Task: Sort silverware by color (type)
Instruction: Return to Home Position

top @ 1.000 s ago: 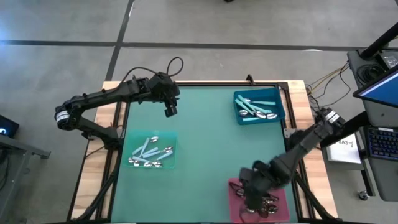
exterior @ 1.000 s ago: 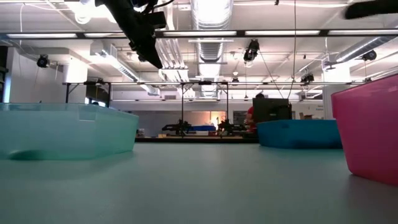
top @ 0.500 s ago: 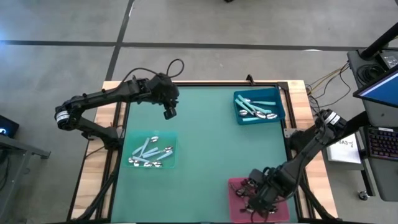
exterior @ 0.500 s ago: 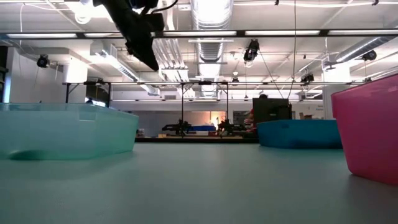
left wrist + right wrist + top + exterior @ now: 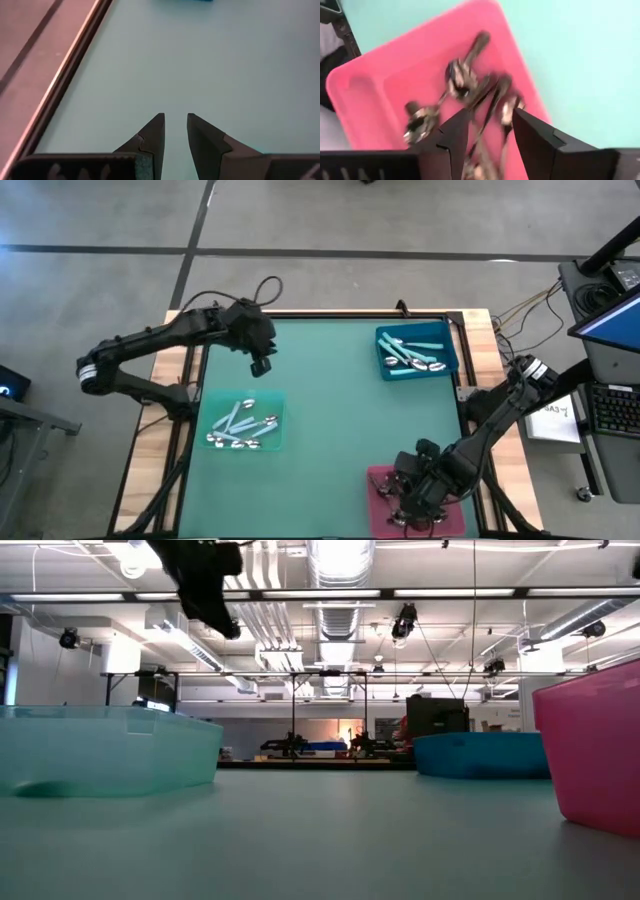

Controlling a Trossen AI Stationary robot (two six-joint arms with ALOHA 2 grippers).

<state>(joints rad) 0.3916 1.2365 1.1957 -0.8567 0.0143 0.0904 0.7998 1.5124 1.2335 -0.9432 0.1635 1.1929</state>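
The silverware lies sorted in three trays. Pale-blue-handled spoons [image 5: 240, 430] are in the pale teal tray [image 5: 212, 402] at the near left. Teal-handled spoons [image 5: 410, 355] lie in the blue tray [image 5: 448, 332] at the far right. Dark all-metal spoons [image 5: 462, 80] lie in the pink tray [image 5: 355, 80] at the near right. My right gripper [image 5: 490, 112] hangs open just above those dark spoons, pointing steeply down, with nothing between its fingers. My left gripper [image 5: 175, 117] is open by a narrow gap and hangs over bare table at the far left [image 5: 260, 367].
The green table top [image 5: 330, 420] lies bare between the three trays. A dark frame rail [image 5: 65, 85] and a wooden border run along the table's left edge, close to my left gripper. In the low view the pink tray [image 5: 590, 755] stands near on the right.
My left gripper has moved toward the table's left edge, staying high above the table. My right gripper has sunk a little over the pink tray while its arm swung toward the table's right edge.
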